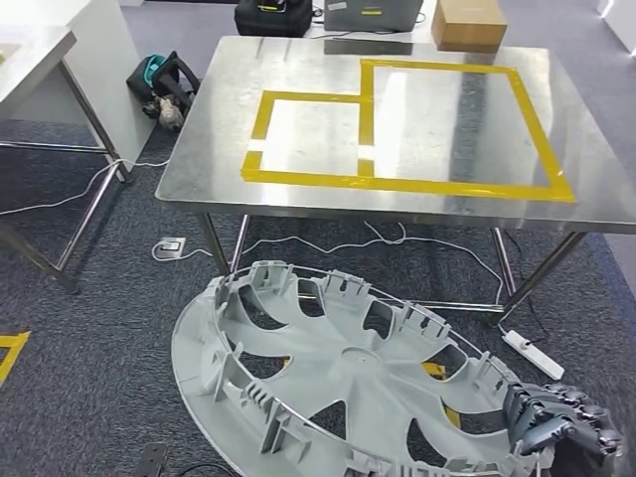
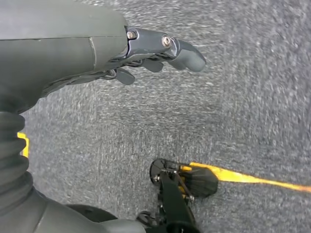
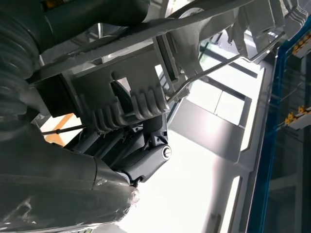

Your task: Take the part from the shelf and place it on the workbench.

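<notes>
The part is a large light-grey wheel cover, held roughly flat with its ribbed inner side up, low in the head view in front of the steel workbench. My right hand grips its rim at the right edge; in the right wrist view the dark fingers wrap around the wheel cover's clips. My left hand hangs over grey carpet with fingers stretched out and nothing in it. The workbench top carries yellow tape outlines.
A cardboard box and a black case lie beyond the workbench's far edge. A white table stands at the left with a bag beside it. Cables and a power strip lie on the carpet under the workbench.
</notes>
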Controlling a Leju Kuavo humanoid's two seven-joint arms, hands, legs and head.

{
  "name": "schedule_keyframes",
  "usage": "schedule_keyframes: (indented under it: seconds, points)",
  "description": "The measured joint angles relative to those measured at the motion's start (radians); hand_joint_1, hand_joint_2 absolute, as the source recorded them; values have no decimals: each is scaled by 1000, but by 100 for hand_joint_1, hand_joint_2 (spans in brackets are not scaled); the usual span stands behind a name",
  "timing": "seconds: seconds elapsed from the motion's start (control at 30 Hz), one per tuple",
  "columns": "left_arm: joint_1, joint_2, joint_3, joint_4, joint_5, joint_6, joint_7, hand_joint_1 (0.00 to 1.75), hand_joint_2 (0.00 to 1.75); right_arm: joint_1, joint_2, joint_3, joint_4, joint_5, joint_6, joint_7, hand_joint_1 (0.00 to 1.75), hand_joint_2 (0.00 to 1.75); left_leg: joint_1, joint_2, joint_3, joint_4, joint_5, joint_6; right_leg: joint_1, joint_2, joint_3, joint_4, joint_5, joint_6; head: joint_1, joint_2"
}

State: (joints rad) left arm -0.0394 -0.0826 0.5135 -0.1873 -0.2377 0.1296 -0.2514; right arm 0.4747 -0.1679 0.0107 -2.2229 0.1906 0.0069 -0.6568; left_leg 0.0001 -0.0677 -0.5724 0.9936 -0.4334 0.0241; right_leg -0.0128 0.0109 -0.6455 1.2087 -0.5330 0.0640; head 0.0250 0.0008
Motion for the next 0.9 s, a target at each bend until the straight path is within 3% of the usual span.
schedule_keyframes:
  seconds: [0.07, 0.13, 0.2, 0.23, 0.27, 0.33, 0.4, 0.43, 0.47, 0.57, 0.63, 0.73, 0.9]
  points:
    - [-1, 0, 0, 0, 0, 0, 0, 0, 175, 0, 0, 0, 0, 0, 0, 0, 175, 175, -1, -26, -1, 3, 0, -7, -8, 53, 62, -137, 52, -2, 0, 0]
    - [-2, 1, 0, 0, 0, -1, 0, 0, 175, -1, 1, 0, 0, 0, 0, -1, 175, 175, 0, -49, -9, 2, 5, -21, -11, 85, 88, -190, 57, -8, 0, 0]
    - [1, 2, 0, 0, 0, -1, 0, 0, 175, -1, 1, 0, 0, 0, 0, -1, 175, 175, 5, -68, -17, -1, 12, -35, -10, 63, 93, -194, 60, -21, 0, 0]
    - [3, 2, 0, 0, 0, -1, 0, 0, 175, -1, 2, 0, 0, 0, 0, 0, 175, 175, 4, -59, -21, 6, 7, -40, -11, 50, 95, -197, 63, -27, -2, 0]
    - [3, 3, 0, 0, 0, -3, 0, 0, 175, -1, 2, 0, 0, 0, 0, -1, 175, 175, 2, -37, -34, 30, -10, -45, -12, 35, 97, -201, 64, -34, -6, 0]
    - [0, 2, 0, 0, -2, -11, -2, 0, 175, 0, 4, 0, -1, 0, 0, -1, 175, 175, 0, 26, -87, 139, -71, -54, -10, 5, 99, -204, 64, -43, -15, 0]
    - [-2, 1, -1, 0, -6, -20, -7, 0, 175, 0, 5, 0, 0, 0, 0, -1, 175, 175, 2, 53, -147, 263, -121, -59, -7, -25, 99, -204, 62, -46, -17, 0]
    - [-1, 1, -1, 0, -7, -23, -10, 0, 175, 0, 7, 0, 0, 0, 0, -2, 175, 175, 2, 56, -157, 286, -120, -59, -7, -36, 100, -204, 61, -46, -17, 0]
    - [0, 1, -1, 0, -10, -24, -12, 0, 175, 0, 8, 0, 0, 0, -1, -4, 175, 175, 2, 57, -147, 269, -101, -58, -6, -44, 100, -204, 61, -45, -17, 0]
    - [2, 5, -1, 0, -17, -27, -16, 0, 175, 0, 12, 0, 0, -2, -4, -16, 175, 175, -1, 70, -39, 74, -14, -47, -3, -60, 104, -201, 56, -38, -17, 0]
    - [2, 4, -1, 0, -22, -30, -19, 0, 175, 0, 15, 0, 0, -4, -8, -22, 175, 175, -2, 79, 1, -2, 3, -42, 3, -64, 100, -198, 53, -36, -16, 0]
    - [3, 3, -2, 0, -25, -43, -40, 0, 175, 1, 23, -8, -3, 26, -37, -23, 175, 175, -2, 79, 4, -9, 0, -41, 6, -63, 96, -205, 54, -42, -15, 0]
    - [4, 4, -2, 0, -31, -54, -51, 0, 175, 21, 29, -60, -16, 181, -153, 9, 175, 175, -3, 79, 3, -9, -2, -32, 5, -63, 107, -219, 62, -28, -14, 0]
